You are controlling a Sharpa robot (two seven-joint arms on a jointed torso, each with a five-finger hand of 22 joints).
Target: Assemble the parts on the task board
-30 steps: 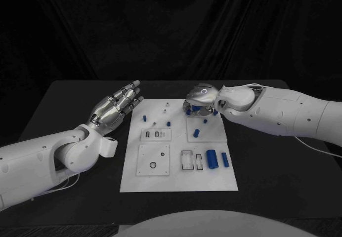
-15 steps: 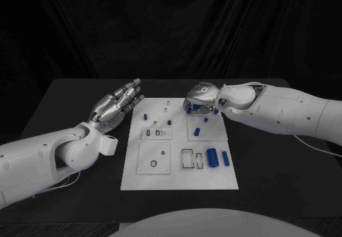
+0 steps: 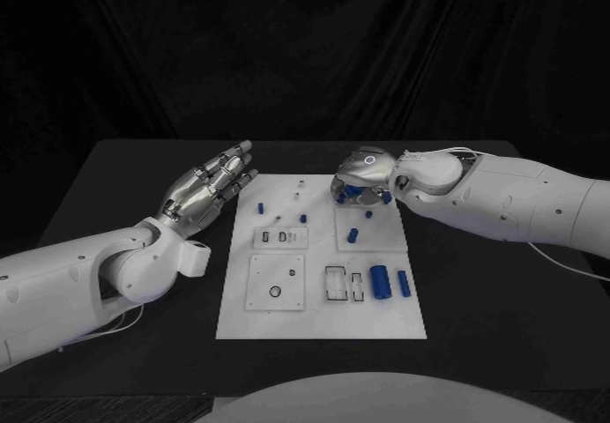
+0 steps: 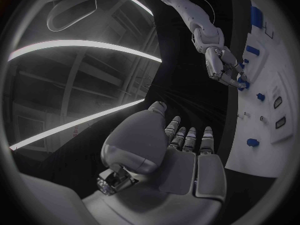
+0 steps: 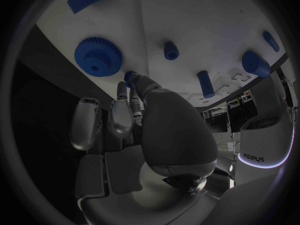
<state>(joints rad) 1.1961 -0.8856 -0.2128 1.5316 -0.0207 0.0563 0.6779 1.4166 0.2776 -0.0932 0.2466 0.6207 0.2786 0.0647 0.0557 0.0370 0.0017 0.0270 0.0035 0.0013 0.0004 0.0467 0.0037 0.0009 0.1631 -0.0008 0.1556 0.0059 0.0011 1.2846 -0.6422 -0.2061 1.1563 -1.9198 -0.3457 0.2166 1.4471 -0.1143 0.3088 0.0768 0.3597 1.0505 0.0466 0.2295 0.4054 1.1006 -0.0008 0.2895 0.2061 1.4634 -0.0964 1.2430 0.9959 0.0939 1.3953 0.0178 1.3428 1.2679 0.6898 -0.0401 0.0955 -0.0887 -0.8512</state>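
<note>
The right hand (image 3: 360,179) is hovering at the task board's (image 3: 318,322) far right corner, fingertips pinching a small blue part (image 5: 130,77) beside the gear (image 5: 98,56), probably for seating; the left hand (image 3: 210,188) is waiting open off the board's left edge.

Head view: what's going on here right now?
The right hand is down over the far end of the task board, its fingers at a small blue part beside a blue gear; whether it grips the part is unclear. The left hand hovers open by the board's left edge, holding nothing.
</note>
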